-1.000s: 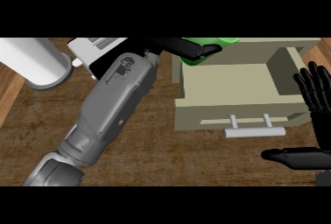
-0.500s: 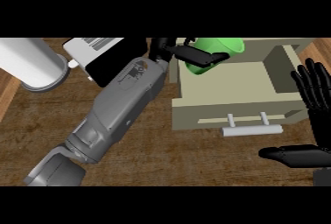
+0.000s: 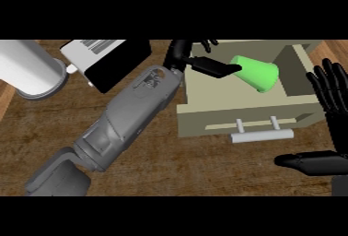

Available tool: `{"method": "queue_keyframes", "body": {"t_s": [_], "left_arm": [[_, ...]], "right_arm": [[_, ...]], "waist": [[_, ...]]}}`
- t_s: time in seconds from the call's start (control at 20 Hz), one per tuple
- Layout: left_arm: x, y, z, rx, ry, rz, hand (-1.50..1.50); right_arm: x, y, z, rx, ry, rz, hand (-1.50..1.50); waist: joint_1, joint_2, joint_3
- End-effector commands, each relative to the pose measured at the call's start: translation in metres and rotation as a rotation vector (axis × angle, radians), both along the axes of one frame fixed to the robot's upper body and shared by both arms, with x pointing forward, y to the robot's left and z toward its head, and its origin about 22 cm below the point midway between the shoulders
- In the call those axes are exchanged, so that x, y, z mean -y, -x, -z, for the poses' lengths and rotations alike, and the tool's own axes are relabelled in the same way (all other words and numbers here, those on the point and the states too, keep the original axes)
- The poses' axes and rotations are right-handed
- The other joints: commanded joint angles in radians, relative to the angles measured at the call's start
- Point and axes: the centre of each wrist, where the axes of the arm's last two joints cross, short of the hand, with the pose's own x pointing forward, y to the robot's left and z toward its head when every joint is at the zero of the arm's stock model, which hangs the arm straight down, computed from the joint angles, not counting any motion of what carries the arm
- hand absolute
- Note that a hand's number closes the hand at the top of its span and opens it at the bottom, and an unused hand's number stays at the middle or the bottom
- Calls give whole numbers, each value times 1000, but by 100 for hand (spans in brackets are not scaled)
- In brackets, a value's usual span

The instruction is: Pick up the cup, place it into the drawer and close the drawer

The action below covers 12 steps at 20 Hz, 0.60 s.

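Green cup [image 3: 257,73], the only one, lies tilted inside the single open drawer [image 3: 204,119], far right. One left hand [image 3: 192,59] meets its left end; whether it grips, I cannot tell. One right hand [image 3: 335,120] rests at the right edge, fingers spread.

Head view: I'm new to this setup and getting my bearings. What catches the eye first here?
The bright green cup stands out most, lying tilted inside the open cream drawer at upper right, with the black left hand right beside its narrow end. The long grey left forearm cuts diagonally across the wooden counter, and the right hand rests open at the right edge.
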Motion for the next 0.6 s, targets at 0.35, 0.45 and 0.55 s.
{"method": "queue_keyframes", "body": {"t_s": [0.35,0.45,0.55], "left_arm": [[-2,8,30,9,-139,-59,-150],[12,19,24,22,-79,-42,-150],[12,17,19,65,-58,-33,-150]], "right_arm": [[-8,-2,-2,26,3,-26,-150],[-5,-5,-2,19,-29,-38,-150],[11,-3,3,1,-109,-110,-150]], "waist": [[-10,4,-1],[-15,2,0],[-11,2,0]]}}
